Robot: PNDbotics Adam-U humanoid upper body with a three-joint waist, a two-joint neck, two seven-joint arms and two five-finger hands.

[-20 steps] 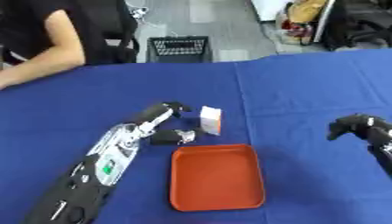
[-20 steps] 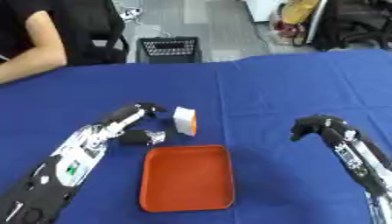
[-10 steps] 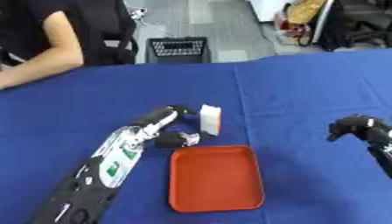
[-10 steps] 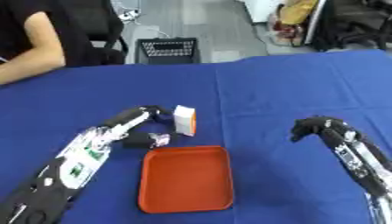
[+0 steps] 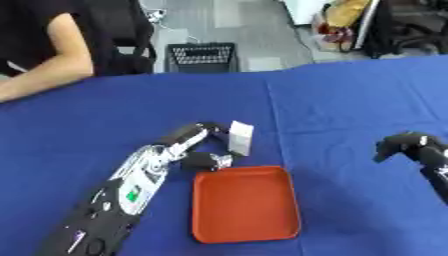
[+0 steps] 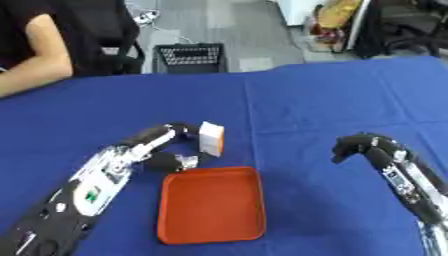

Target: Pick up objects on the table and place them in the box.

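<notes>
On blue cloth [image 5: 350, 100], the left hand [image 5: 206, 145] curls round a small white-and-orange carton [image 5: 239, 138] standing at 12 o'clock of the smooth, round-cornered orange tray [image 5: 245, 205]. The right hand [image 6: 354, 146] hangs curled and empty at 3 o'clock.

Upright white carton [image 5: 240, 137] — just beyond empty orange tray [image 5: 246, 203]

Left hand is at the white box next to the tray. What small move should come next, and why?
Probably move the open left hand further round the white box to grasp it. The left hand is against the box, which stands on the cloth just beyond the tray's far edge; the tray holds nothing yet.
</notes>
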